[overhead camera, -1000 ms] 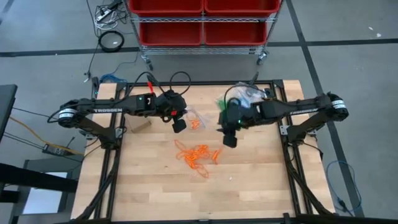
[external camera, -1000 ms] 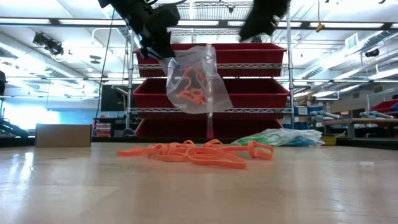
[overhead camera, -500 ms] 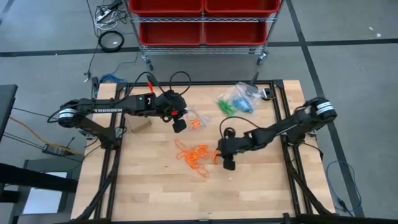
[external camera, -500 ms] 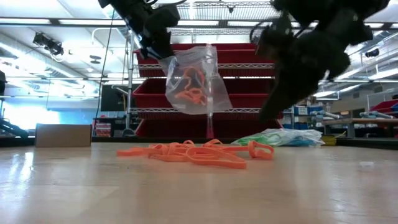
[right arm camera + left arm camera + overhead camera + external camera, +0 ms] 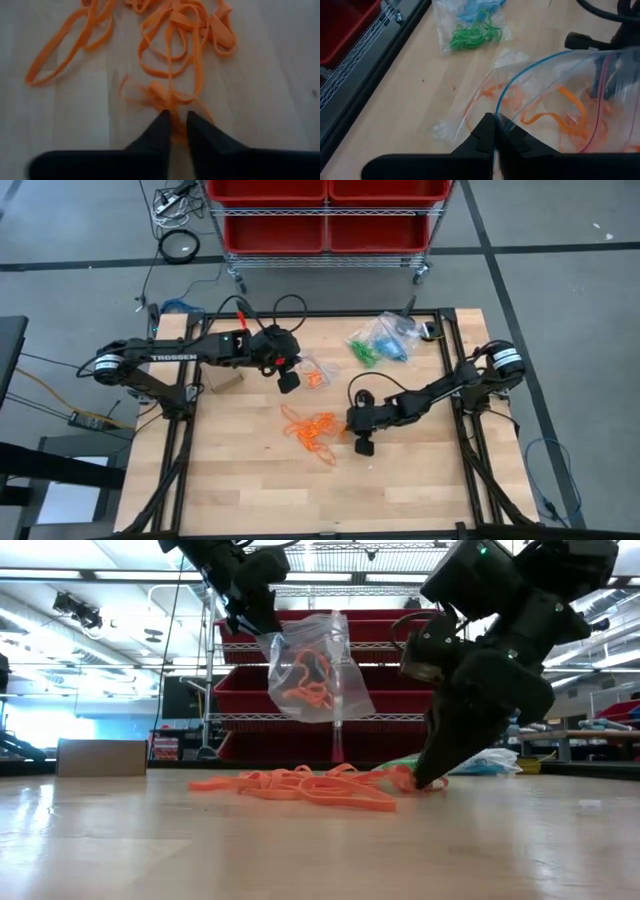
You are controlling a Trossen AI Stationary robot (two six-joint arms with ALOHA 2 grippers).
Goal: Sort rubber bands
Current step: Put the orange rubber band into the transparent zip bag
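In the low view the right gripper (image 5: 432, 778) hides the right end of the orange bands (image 5: 310, 785), and its fingertips are hard to separate from the pile. In the right wrist view the two fingers (image 5: 159, 131) stand nearly together, with a small bunch of orange bands pinched between their tips at the counter (image 5: 270, 100). The rest of the loose orange pile spreads just beyond them, near the middle of the counter (image 5: 240, 470) in the high view, where the right gripper (image 5: 360, 442) sits at the pile's right edge.

The left gripper (image 5: 289, 382) hangs above the counter behind the pile, closed on the top edge of a clear bag (image 5: 312, 670). The left wrist view shows its fingers (image 5: 482, 135) pressed together on the bag's (image 5: 560, 100) rim, whose mouth gapes open with a blue and a pink zip line. Orange bands lie inside the bag; how many I cannot tell, since they tangle.

Near the counter's far right corner lie other clear bags (image 5: 381, 340), one holding green bands (image 5: 475, 37) and one holding blue bands (image 5: 477, 6), the latter cut off by the left wrist view's edge.

White lettering on the left arm (image 5: 175, 357) reads TROSSEN. A small cardboard box (image 5: 102, 757) sits at the counter's left side.
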